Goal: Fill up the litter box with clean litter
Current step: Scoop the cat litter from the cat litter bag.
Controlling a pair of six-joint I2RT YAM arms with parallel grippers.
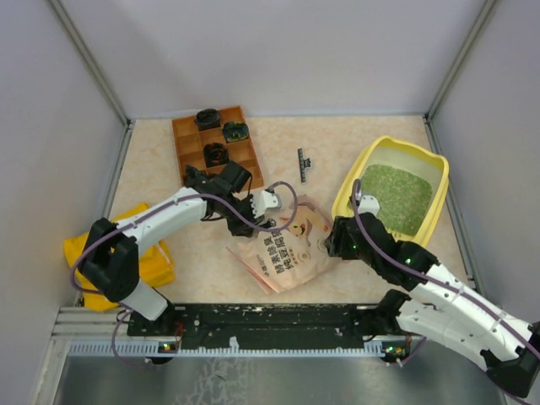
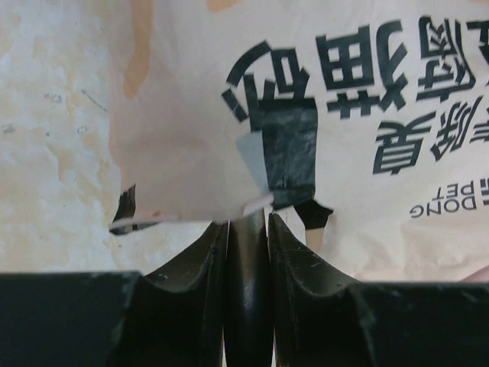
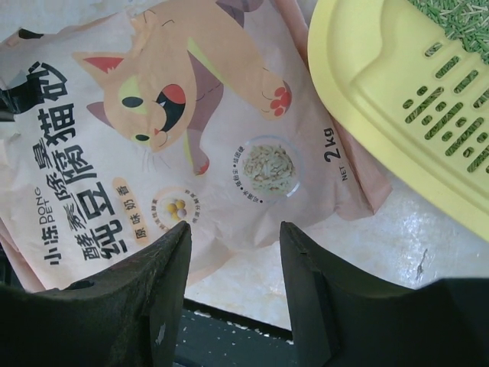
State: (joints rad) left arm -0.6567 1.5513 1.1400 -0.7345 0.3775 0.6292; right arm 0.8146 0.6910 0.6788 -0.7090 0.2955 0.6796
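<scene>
While the litter box (image 1: pixel 399 143) is sitting just right of the pink pouch (image 1: pixel 287 249), the clean litter (image 1: pixel 395 196) is lying inside it as a green bed. The right gripper (image 3: pixel 235 229) is hovering over the pouch's near right edge, fingers spread. The left gripper (image 2: pixel 247 220) is meeting the pouch's far corner, fingers pressed nearly together, holding a black-handled tool with its tip at the edge.

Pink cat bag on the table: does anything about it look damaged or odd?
Yes. The pink bag lies flat, and in the left wrist view its edge is torn ragged and patched with black tape. Green litter already sits in the yellow litter box.
</scene>
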